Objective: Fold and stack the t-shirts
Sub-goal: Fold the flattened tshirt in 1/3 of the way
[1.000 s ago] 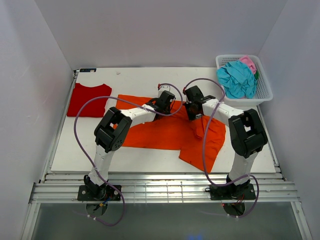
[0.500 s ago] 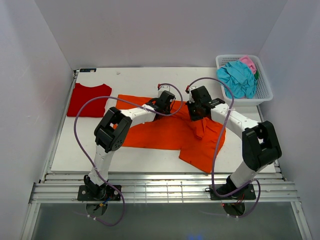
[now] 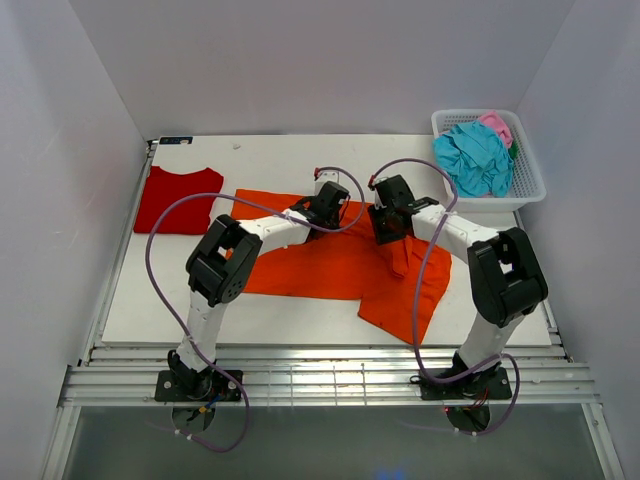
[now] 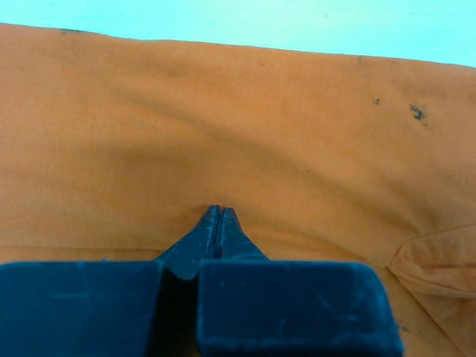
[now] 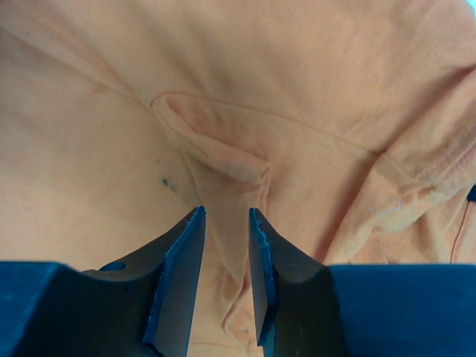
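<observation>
A bright orange t-shirt (image 3: pixel 330 265) lies spread and rumpled across the middle of the table. My left gripper (image 3: pixel 337 203) is on its far edge; in the left wrist view (image 4: pixel 218 212) the jaws are together with the orange cloth (image 4: pixel 238 134) puckered at their tips. My right gripper (image 3: pixel 388 228) is low over the shirt's right part; in the right wrist view (image 5: pixel 225 216) its jaws stand slightly apart with a raised fold of orange cloth (image 5: pixel 223 160) running between them. A deep red t-shirt (image 3: pixel 178 200) lies flat at the far left.
A white lattice basket (image 3: pixel 528 188) stands at the back right, holding a crumpled teal shirt (image 3: pixel 475 160) and a pink one (image 3: pixel 497 125). The white table (image 3: pixel 270 155) is bordered by grey walls on the left, back and right.
The right arm's elbow swung out to the right and then partway back in, and its gripper shifted slightly over the orange shirt. The left arm has stayed still.
</observation>
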Controlling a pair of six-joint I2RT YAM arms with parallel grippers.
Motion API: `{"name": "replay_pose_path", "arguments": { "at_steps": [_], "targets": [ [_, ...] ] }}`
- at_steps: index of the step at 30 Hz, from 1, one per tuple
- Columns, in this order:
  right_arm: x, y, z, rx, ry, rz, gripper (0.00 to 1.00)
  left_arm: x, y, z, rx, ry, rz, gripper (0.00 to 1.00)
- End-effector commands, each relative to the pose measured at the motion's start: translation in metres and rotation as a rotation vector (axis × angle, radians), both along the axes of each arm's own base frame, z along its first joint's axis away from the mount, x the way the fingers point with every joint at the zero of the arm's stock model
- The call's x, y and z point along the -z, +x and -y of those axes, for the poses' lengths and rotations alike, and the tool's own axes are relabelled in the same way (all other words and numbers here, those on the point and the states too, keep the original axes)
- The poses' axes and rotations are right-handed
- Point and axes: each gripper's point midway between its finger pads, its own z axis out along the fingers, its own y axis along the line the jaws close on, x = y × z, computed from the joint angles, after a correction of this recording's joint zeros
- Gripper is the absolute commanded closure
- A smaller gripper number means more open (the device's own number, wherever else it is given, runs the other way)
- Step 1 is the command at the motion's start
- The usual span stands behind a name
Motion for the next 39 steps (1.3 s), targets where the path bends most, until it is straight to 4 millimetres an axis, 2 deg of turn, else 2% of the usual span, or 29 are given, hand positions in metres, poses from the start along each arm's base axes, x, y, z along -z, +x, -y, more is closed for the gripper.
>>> {"name": "replay_pose_path", "arguments": {
  "at_steps": [1, 16, 26, 29, 30, 33, 39],
  "targets": [
    [-0.015, 0.025, -0.006, 0.028, 0.022, 0.071, 0.64, -0.046, 0.004, -0.003, -0.014, -0.037, 0.078, 1.00],
    [-0.008, 0.043, -0.003, 0.038, 0.035, 0.061, 0.64, -0.041, 0.002, -0.009, -0.022, -0.018, 0.073, 1.00],
    [0.008, 0.036, -0.005, 0.025, 0.045, 0.014, 0.65, -0.044, 0.004, -0.009, -0.023, -0.020, 0.080, 1.00],
    [0.009, 0.035, -0.005, 0.023, 0.042, 0.011, 0.71, -0.045, 0.004, -0.010, -0.026, -0.024, 0.082, 1.00],
    [0.009, 0.035, -0.005, 0.023, 0.041, 0.009, 0.83, -0.045, 0.004, -0.011, -0.025, -0.023, 0.081, 1.00],
    [0.006, 0.035, -0.007, 0.019, 0.052, 0.009, 0.92, -0.044, 0.004, -0.010, -0.023, -0.023, 0.078, 1.00],
    [-0.007, 0.029, -0.006, 0.010, 0.063, 0.014, 0.92, -0.042, 0.005, -0.009, -0.022, -0.021, 0.075, 1.00]
  ]
}}
